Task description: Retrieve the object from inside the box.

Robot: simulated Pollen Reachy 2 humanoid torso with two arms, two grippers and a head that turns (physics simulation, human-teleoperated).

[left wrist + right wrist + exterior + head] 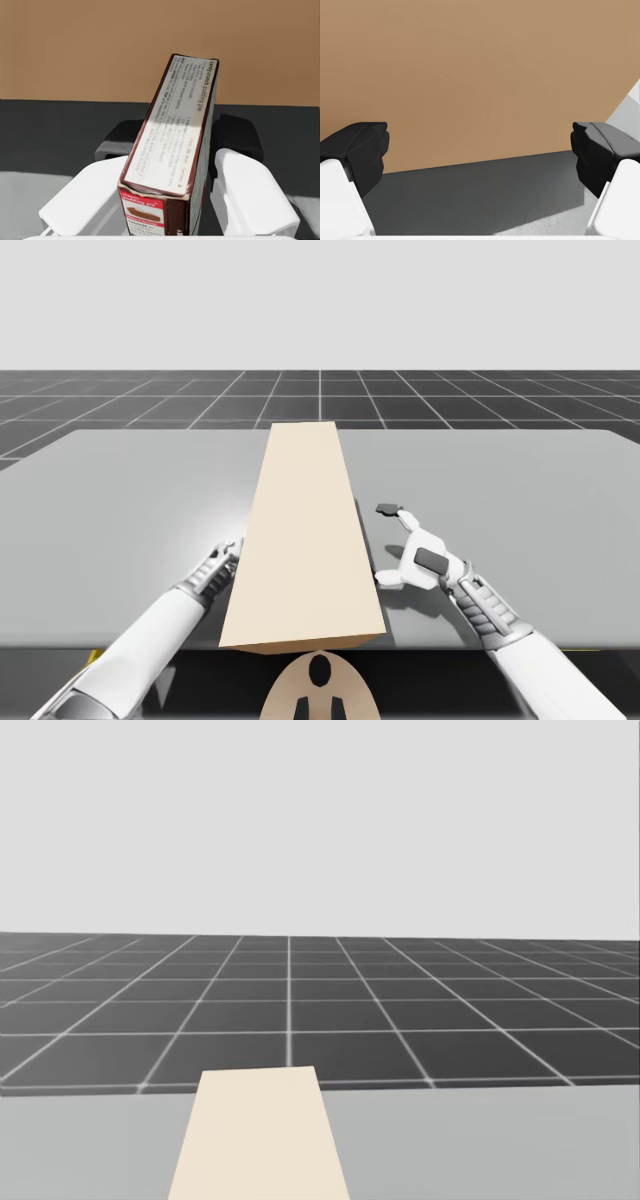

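Left gripper (179, 139), in its wrist view, is clamped on the small dark-red box (170, 155), black pads (117, 142) pressing both broad faces, a brown wall (75, 50) ahead. From the high view my left arm meets the left side of the long tan box (300, 540) on the grey table (130, 500), and my right gripper (388, 545) is just beside its right side, fingers spread; the head view catches that box's far end. At the right wrist the fingers stand wide apart, facing the tan box's shaded side.
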